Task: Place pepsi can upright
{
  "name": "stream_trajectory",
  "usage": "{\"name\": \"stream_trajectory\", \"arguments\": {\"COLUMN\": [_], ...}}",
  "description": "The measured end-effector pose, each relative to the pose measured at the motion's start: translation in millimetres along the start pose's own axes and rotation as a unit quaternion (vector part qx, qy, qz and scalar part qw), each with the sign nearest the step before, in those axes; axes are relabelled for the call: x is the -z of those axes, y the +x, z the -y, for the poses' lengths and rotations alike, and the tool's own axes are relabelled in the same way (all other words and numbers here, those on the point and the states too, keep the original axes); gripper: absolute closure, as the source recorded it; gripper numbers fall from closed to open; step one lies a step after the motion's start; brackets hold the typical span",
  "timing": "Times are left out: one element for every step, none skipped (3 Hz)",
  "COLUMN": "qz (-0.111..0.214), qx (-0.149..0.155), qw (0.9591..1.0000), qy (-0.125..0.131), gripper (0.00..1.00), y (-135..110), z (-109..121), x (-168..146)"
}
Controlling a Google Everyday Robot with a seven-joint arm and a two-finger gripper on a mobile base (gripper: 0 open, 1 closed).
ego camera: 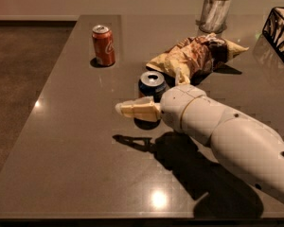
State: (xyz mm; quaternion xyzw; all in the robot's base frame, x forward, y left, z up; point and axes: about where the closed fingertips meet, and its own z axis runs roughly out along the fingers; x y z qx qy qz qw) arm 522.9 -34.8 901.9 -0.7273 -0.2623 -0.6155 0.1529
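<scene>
The pepsi can (152,83) stands upright on the dark table (85,164), silver top with its opening showing, just left of the chip bag. My gripper (151,94) is at the can, on the end of the cream arm that comes in from the lower right. It is open. One cream finger (138,110) points left in front of the can's lower part and hides it. The other finger (181,75) shows behind the can, by the bag.
A red-orange can (103,45) stands upright at the back left. A crumpled chip bag (199,56) lies right behind the pepsi can. A metal cup (213,13) and a black wire basket (280,32) stand at the back right. The table's left edge runs diagonally.
</scene>
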Motion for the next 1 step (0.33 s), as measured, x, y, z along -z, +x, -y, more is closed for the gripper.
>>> {"name": "stream_trajectory", "arguments": {"qz": [0.0], "qx": [0.0], "qw": [1.0], "qy": [0.0], "gripper": [0.0], "y": [0.0], "z": [0.1], "x": [0.0]}}
